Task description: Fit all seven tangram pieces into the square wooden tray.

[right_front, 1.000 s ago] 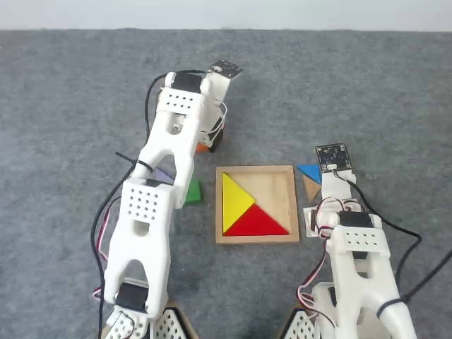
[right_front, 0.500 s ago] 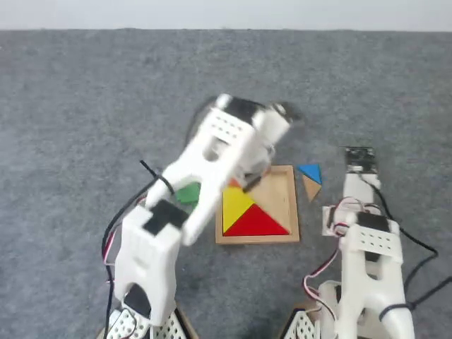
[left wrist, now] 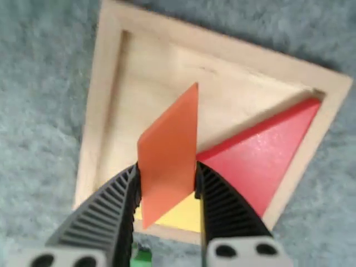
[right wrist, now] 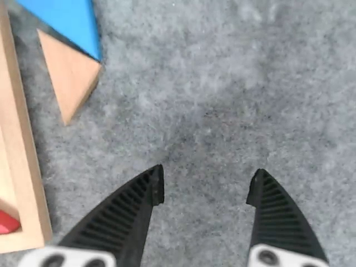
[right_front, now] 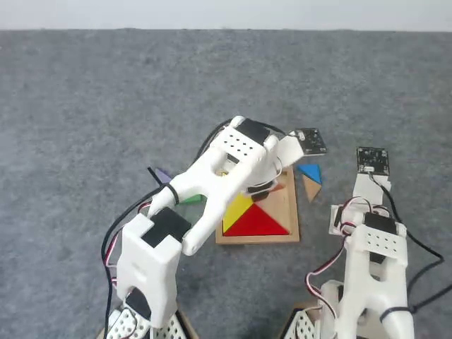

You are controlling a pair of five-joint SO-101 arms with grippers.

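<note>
The square wooden tray (left wrist: 105, 111) lies under my left gripper (left wrist: 166, 168), which is shut on an orange piece (left wrist: 169, 158) hanging above the tray's bare floor. A red triangle (left wrist: 267, 156) and a yellow triangle (left wrist: 183, 214) lie in the tray (right_front: 258, 239). In the high view the left arm (right_front: 226, 169) reaches across the tray's far part. My right gripper (right wrist: 207, 175) stands open over bare carpet, to the right of the blue triangle (right wrist: 67, 19) and the tan triangle (right wrist: 67, 78). These two lie just outside the tray's right rim (right wrist: 22, 167).
A green piece (right_front: 189, 198) and a purple piece (right_front: 162, 174) lie on the grey carpet left of the tray, partly hidden by the left arm. The right arm (right_front: 367, 240) stands at the right of the blue triangle (right_front: 309, 171) and tan triangle (right_front: 311, 187).
The left arm swung from beyond the tray's far left corner to over the tray, carrying the orange piece. The right arm shifted rightward, away from the blue and tan triangles.
</note>
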